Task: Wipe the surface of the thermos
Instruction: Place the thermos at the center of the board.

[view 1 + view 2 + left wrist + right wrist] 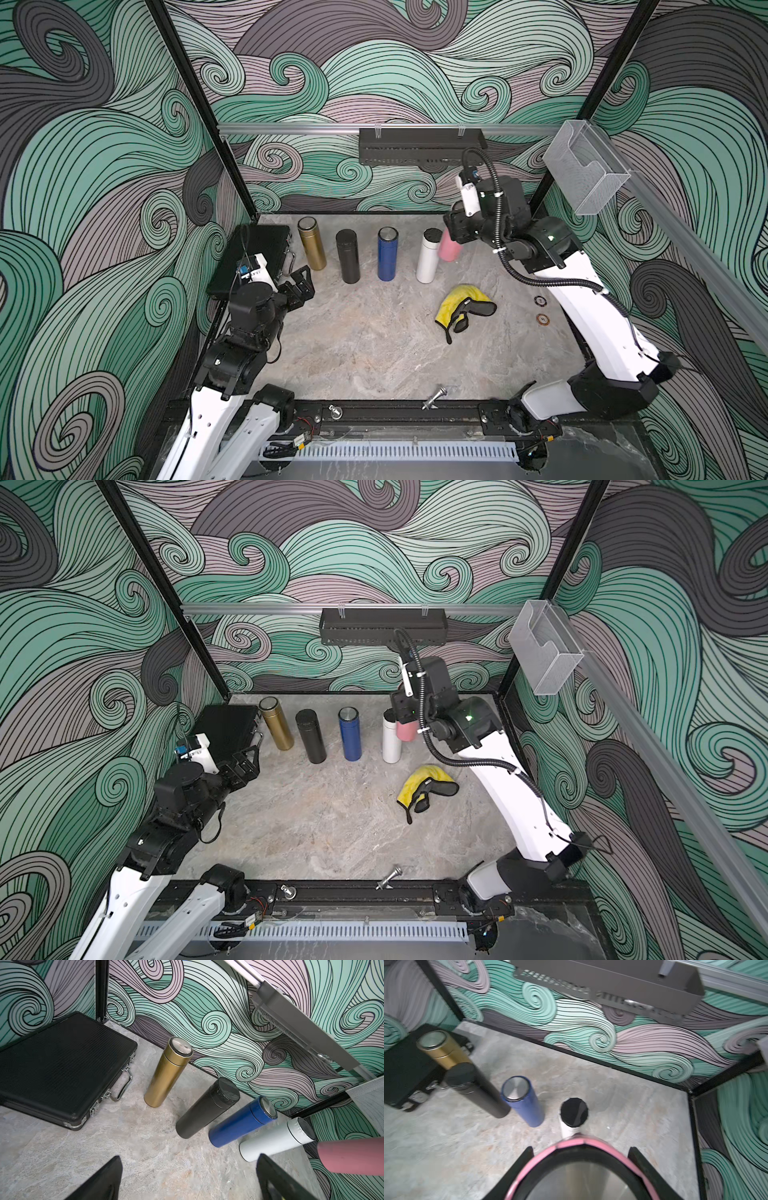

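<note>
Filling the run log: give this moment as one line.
right end effector: shut on pink cylindrical thermos | left end effector: open, empty | yellow cloth: on table, untouched

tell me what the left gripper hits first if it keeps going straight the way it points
Probably the black thermos: it stands straight ahead of the open left gripper, across a stretch of table. Depth is hard to judge.

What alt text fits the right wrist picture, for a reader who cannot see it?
The right claw grips a pink thermos by its silver-lidded top. Beyond stand a white thermos, a blue thermos, a black thermos and a gold thermos, in a row on a grey marbled table before a wave-patterned wall.
</note>
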You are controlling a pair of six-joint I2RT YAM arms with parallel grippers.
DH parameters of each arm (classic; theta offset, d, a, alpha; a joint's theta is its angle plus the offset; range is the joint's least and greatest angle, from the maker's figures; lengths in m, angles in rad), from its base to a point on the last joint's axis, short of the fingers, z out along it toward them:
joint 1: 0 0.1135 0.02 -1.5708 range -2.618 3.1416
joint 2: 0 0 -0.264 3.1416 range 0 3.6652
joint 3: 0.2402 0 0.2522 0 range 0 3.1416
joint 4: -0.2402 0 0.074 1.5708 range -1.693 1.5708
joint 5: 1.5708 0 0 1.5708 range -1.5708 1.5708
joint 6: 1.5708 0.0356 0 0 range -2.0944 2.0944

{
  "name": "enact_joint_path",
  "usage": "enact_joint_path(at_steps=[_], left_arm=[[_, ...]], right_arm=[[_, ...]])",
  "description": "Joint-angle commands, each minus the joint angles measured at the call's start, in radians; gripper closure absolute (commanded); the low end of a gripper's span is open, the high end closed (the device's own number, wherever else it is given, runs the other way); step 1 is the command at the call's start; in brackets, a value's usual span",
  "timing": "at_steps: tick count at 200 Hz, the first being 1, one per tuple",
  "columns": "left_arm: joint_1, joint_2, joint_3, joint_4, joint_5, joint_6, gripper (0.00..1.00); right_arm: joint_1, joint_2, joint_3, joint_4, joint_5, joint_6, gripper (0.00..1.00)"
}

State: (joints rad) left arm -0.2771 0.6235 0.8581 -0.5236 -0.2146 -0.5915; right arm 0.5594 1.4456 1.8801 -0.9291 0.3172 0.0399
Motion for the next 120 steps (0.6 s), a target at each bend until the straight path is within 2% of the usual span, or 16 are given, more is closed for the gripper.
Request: enact_joint_path(at_steps=[1,24,51,83,120], left_arm=[[0.003,0.036,0.055,0.06,0.044,0.022,0.02],[0.003,0.066,0.068,0.069,0.055,0.024,0.03],[0.003,0.091,0.071,0.089,0.065,0.03,0.02],[0.003,0.125,0.08,0.101,0.099,0.032,0.01],[0.003,0.182,0.114,0.066,0.143,0.06,0.01]], right_arm=[[-0.054,-0.052,-0.01,0.031,0.052,-0.009,1.0],[-0.141,-0.051,-0.055,0.057,0.039,-0.004,1.0],[-0.238,-0.015,-0.153,0.194,-0.029,0.01,1.0],[-0.287,0.052,-0.269,0.416,-0.079,0.015,1.0],[-0.32,0.143,-0.34,0.589,-0.064,0.028,1.0]])
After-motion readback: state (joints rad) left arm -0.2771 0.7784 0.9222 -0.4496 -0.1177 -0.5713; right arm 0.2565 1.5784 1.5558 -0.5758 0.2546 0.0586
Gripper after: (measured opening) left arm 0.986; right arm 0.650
